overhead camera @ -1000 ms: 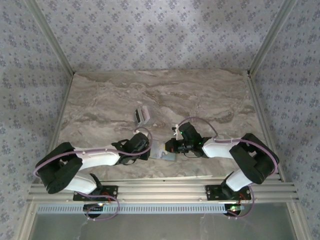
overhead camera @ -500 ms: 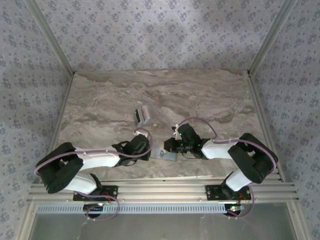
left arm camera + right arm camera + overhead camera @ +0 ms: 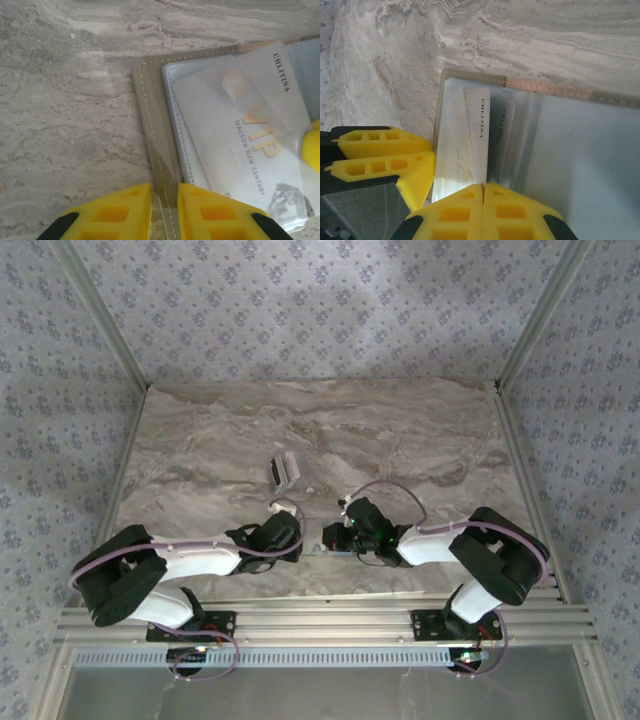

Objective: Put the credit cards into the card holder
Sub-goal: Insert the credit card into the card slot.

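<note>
The left jaws pinch the stitched tan edge of the card holder [image 3: 150,115], holding it flat on the worktop [image 3: 400,430]. The right jaws are pressed together on the near end of the pale VIP card [image 3: 240,150] and have closed in toward the left jaws over the last second. The card now seems partly under the holder's clear pocket, so this insertion looks well advanced. The other cards [image 3: 283,471] lie well beyond both jaws.
</note>
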Controlling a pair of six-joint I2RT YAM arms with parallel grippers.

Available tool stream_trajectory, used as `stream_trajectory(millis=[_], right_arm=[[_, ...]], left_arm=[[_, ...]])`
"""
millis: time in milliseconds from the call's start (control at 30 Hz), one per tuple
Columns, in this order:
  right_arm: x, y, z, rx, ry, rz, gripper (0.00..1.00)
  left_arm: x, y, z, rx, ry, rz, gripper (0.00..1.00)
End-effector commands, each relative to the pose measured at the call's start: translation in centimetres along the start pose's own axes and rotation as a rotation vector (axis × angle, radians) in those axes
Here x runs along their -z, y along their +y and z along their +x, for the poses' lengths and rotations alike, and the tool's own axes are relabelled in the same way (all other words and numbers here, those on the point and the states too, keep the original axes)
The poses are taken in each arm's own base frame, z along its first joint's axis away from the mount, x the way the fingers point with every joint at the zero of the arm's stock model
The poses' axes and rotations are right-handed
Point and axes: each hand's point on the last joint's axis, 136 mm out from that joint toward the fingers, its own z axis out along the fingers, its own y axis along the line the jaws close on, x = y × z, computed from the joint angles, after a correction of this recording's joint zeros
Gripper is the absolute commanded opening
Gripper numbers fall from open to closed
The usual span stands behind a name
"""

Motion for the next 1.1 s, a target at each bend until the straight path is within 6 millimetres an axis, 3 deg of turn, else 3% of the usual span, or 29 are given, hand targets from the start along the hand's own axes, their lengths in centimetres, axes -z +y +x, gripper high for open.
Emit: stream_trajectory(millis=[0, 267, 467, 767, 933, 1067], right_arm=[[-0.6, -0.4, 1.0, 0.000, 0.006, 0.029, 0.00], [-1.6, 0.9, 1.8, 0.042, 0.033, 0.007, 0.00], [-1.6, 0.5, 2.2, 0.062, 0.057, 0.048, 0.08], [-0.8, 0.3, 2.5, 0.071, 0.083, 0.083, 0.30], [0.2, 0.3, 2.5, 0.091, 0.091, 0.112, 0.53], [1.0, 0.4, 2.5, 0.108, 0.092, 0.124, 0.66]], left_arm=[[-0.3, -0.9, 2.1, 0.001, 0.076, 0.049, 0.22], [-0.2, -0.7, 2.1, 0.005, 0.069, 0.038, 0.23], [0.6, -0.2, 1.8, 0.014, 0.046, 0.030, 0.23], [1.4, 0.2, 1.6, 0.011, 0.031, 0.022, 0.25], [1.4, 0.1, 1.5, 0.012, 0.028, 0.023, 0.26], [1.4, 0.1, 1.4, 0.013, 0.028, 0.024, 0.26]])
